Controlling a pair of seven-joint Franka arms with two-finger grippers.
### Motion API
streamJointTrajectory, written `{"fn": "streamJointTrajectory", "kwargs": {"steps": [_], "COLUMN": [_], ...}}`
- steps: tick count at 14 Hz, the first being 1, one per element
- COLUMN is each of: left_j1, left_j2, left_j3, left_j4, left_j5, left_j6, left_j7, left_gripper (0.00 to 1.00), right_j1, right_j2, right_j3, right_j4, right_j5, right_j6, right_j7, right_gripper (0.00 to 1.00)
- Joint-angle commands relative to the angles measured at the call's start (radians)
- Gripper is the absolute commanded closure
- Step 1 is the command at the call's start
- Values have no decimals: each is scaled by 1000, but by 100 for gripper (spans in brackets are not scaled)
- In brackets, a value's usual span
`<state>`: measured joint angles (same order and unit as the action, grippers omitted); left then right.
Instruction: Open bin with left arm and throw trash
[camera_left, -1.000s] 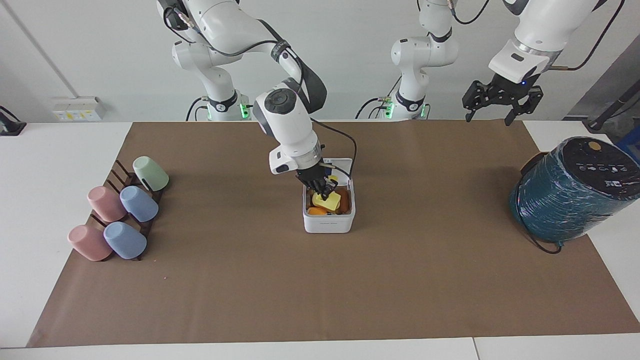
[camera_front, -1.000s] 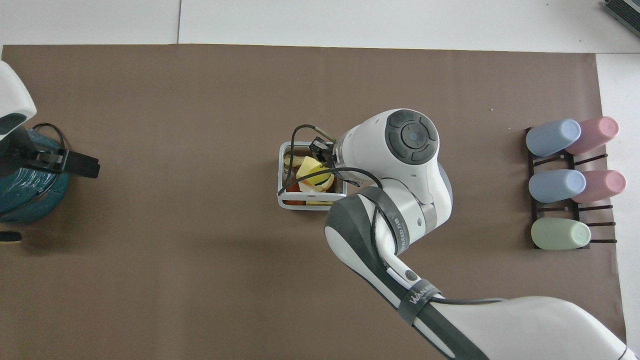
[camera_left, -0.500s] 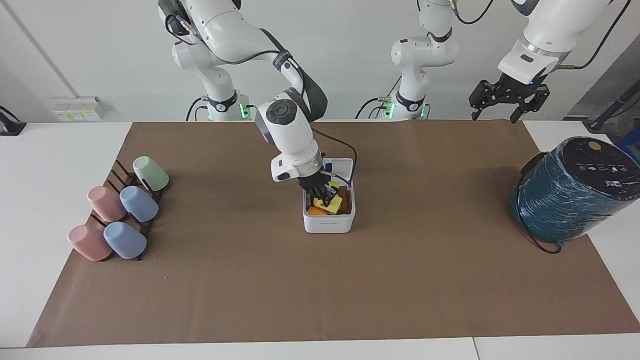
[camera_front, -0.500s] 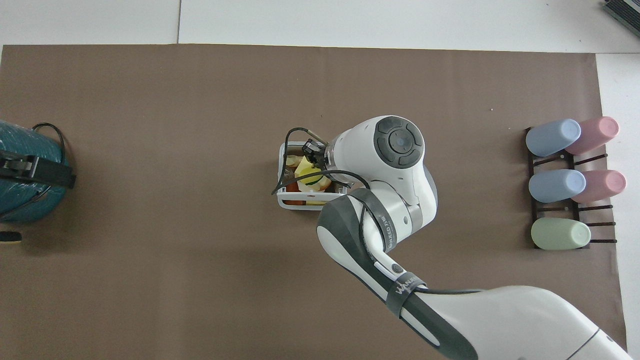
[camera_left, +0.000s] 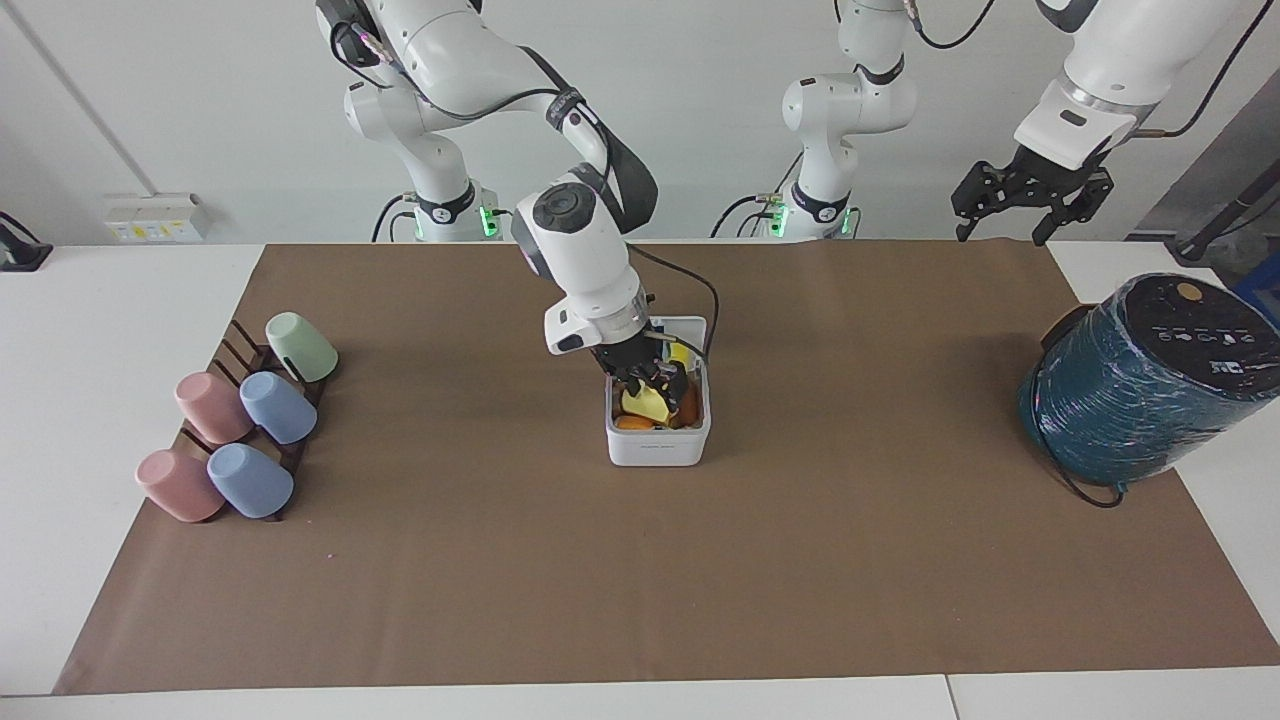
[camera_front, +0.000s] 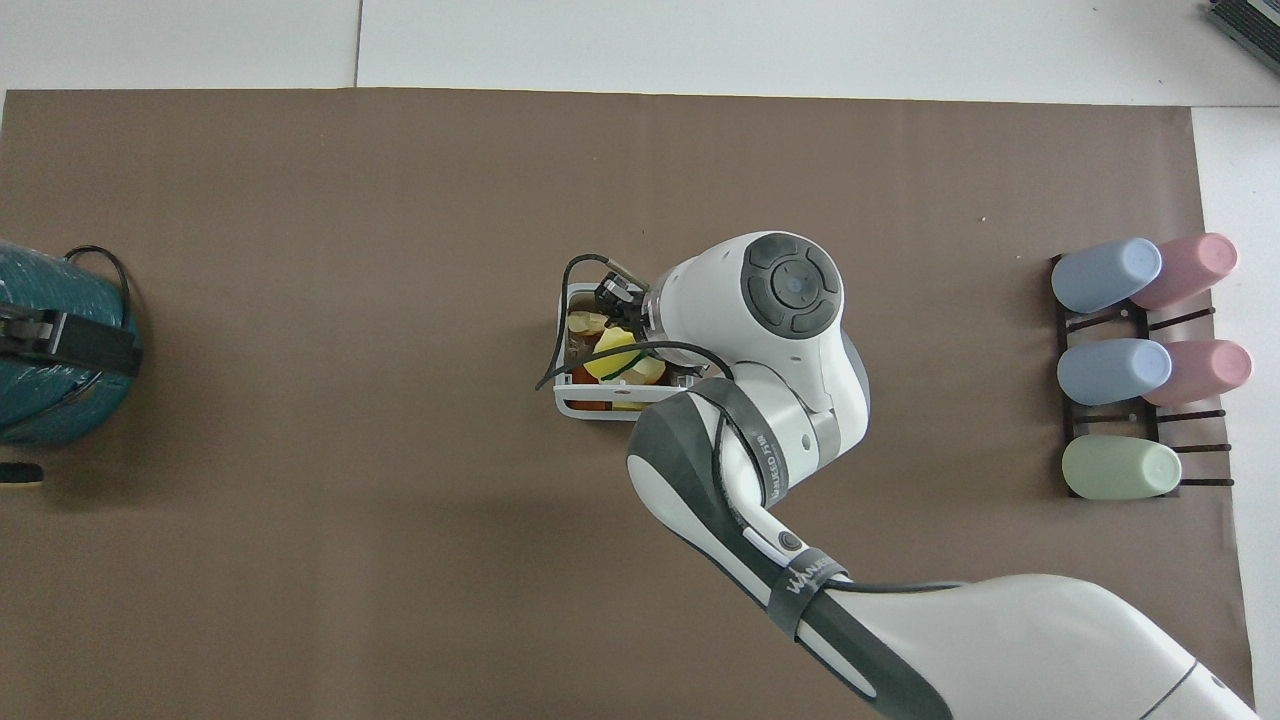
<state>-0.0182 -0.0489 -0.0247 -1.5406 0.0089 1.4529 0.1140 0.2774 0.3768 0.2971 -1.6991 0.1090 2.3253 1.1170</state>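
The white bin (camera_left: 657, 446) stands mid-mat. It also shows in the overhead view (camera_front: 598, 410). Inside lie a bright yellow piece (camera_left: 643, 404), an orange piece (camera_left: 632, 423) and a cream lump (camera_front: 585, 322). My right gripper (camera_left: 655, 385) is down inside the bin, right at the yellow piece (camera_front: 612, 360). My left gripper (camera_left: 1000, 238) is open and empty, raised at the left arm's end of the table, over the teal cylinder (camera_front: 50, 400) in the overhead view (camera_front: 120, 350).
The big teal wrapped cylinder (camera_left: 1140, 390) lies at the left arm's end of the table. A dark rack with several pastel cups (camera_left: 240, 430) sits at the right arm's end. A brown mat (camera_left: 640, 580) covers the table.
My right gripper has opened inside the bin with the yellow piece at its tip. My left gripper has drawn back toward the left arm's end.
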Motion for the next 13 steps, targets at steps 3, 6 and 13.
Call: {"fn": "streamJointTrajectory", "kwargs": {"steps": [3,6,13], "left_j1": [-16,-17,-14], "left_j2": [-17,-19,-22], "left_j3": [17,17,17], "left_j4": [-21,-22,-24], "left_j5": [19,19,19], "left_j6": [0,1,-5], "left_j7": [9,7,1], "left_gripper": [0,0,0], "right_j1": [-26,-62,-340], "right_j2": [-50,-94,-197], "right_j3": [4,-6,-4], "right_j4": [-4,7,16], "right_j5": [3,-27,-203], "right_j6": [-43,-81,-170], "right_j7": [-2,-49,-539], "right_gripper": [0,0,0]}}
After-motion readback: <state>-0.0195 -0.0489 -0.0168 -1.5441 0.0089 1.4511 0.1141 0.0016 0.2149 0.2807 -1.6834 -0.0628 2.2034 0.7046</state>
